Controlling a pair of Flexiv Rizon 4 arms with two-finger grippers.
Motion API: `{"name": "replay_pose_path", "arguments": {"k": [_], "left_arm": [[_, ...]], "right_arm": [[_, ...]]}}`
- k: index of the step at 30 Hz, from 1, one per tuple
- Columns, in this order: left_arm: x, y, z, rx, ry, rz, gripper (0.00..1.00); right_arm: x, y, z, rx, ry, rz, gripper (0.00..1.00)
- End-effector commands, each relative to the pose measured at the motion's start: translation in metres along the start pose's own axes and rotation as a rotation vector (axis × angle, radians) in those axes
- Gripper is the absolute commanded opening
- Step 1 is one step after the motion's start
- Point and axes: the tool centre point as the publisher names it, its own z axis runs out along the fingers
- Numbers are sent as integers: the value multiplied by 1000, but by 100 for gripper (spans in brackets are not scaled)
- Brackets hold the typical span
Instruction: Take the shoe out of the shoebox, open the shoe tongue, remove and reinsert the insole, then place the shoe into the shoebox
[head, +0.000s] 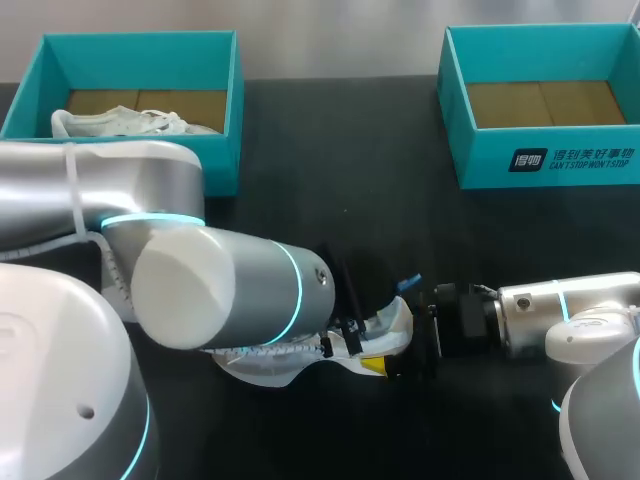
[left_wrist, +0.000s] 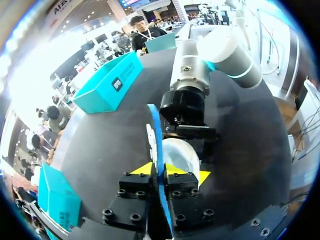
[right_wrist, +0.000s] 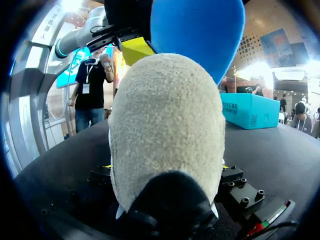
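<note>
L claw (left_wrist: 159, 170) near-shut on blue insole (left_wrist: 155, 130); R claw (head: 425, 335) wide, clamping shoe (head: 392, 322) by heel at 6 o'clock; R wrist cam alone shows beige heel, head cam alone 2nd shoe (head: 130, 122) in 11 o'clock shoebox (head: 232, 110).

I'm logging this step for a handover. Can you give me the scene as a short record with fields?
left gripper: shut on the blue insole, held edge-on
right gripper: shut on one end of the white shoe
shoe location: on the table between the two grippers, outside both boxes
left shoebox: holds a second white shoe
right shoebox: bare cardboard floor showing
</note>
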Motion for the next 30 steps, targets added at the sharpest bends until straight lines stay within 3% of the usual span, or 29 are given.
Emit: {"name": "replay_pose_path", "arguments": {"k": [1, 4, 11, 21, 26, 30], "left_arm": [[6, 3, 6, 5, 3, 5, 51], [7, 7, 9, 7, 0, 8, 63], [5, 15, 10, 32, 5, 21, 59], [7, 19, 10, 54, -6, 37, 66], [9, 22, 12, 65, -16, 48, 64], [8, 22, 16, 75, -20, 46, 52]], "right_arm": [[1, 1, 0, 5, 0, 0, 0], [1, 1, 0, 5, 0, 0, 0], [1, 1, 0, 5, 0, 0, 0], [1, 1, 0, 5, 0, 0, 0], [1, 1, 0, 5, 0, 0, 0], [1, 1, 0, 5, 0, 0, 0]]}}
